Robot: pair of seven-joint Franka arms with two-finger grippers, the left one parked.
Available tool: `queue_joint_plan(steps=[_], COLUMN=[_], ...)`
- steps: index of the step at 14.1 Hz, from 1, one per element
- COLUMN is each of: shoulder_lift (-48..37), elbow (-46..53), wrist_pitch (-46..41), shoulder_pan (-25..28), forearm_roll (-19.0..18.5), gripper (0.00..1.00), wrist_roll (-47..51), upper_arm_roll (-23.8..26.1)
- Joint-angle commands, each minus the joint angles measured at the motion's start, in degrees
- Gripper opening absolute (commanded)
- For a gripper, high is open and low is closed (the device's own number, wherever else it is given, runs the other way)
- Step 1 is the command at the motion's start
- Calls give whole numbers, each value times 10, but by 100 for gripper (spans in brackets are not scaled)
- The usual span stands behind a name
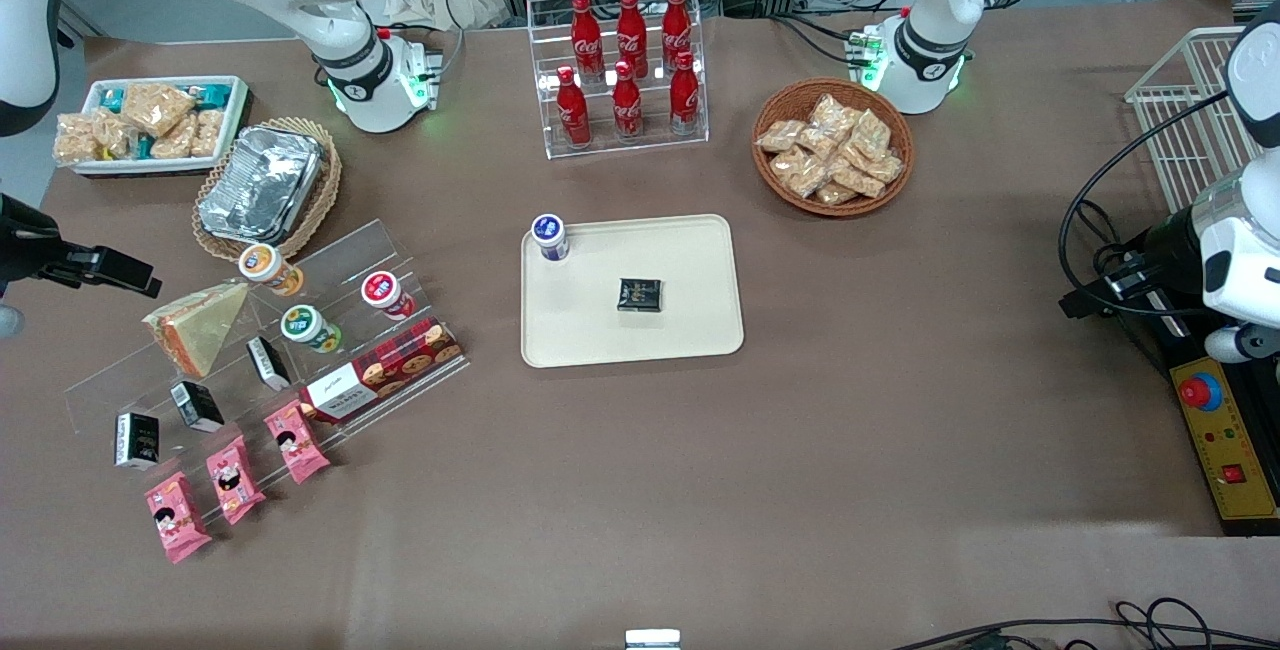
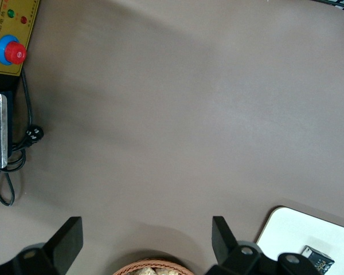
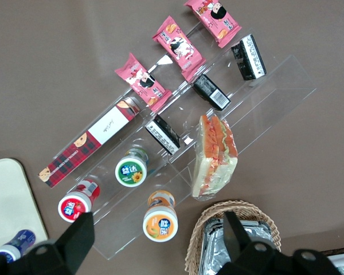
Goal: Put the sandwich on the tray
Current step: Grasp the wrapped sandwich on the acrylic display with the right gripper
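Note:
The sandwich (image 1: 197, 325), a clear-wrapped wedge with pink-orange filling on its edge, lies on the upper step of a clear acrylic stand (image 1: 330, 255); it also shows in the right wrist view (image 3: 215, 154). The cream tray (image 1: 690, 260) lies mid-table and holds a blue-lidded cup (image 1: 550, 235) and a small black packet (image 1: 640, 294); its corner shows in the right wrist view (image 3: 6, 200). My right gripper (image 1: 130, 275) hovers open and empty above the table, beside the sandwich toward the working arm's end. In its own view the gripper (image 3: 157, 223) straddles an orange cup (image 3: 160, 220).
The stand also carries cups (image 1: 310, 327), black packets (image 1: 196, 405), pink snack packets (image 1: 235, 478) and a red cookie box (image 1: 385, 370). A foil container in a wicker basket (image 1: 262, 185) and a white snack bin (image 1: 150, 122) stand near it. A cola rack (image 1: 625, 70) and a cracker basket (image 1: 832, 145) stand farther back.

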Motion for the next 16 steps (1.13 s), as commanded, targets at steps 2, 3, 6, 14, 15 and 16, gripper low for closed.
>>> queue_joint_plan(steps=[2,3,6,14,15,16], shoulder_lift=[-4,-3,-4,-29,-40,-49], elbow=[2,5,4,-111,-143,-178], wrist_pitch=[3,3,-1,136,168,199], shoulder_pan=[-8,-9,-9,-15,-16,-17], forearm_roll=[19,19,19,4,4,4], gripper=[100,100,100,98,98,98], wrist_roll=[5,5,6,30,30,30], upper_arm_roll=[-9,-10,-11,-28,-28,-28])
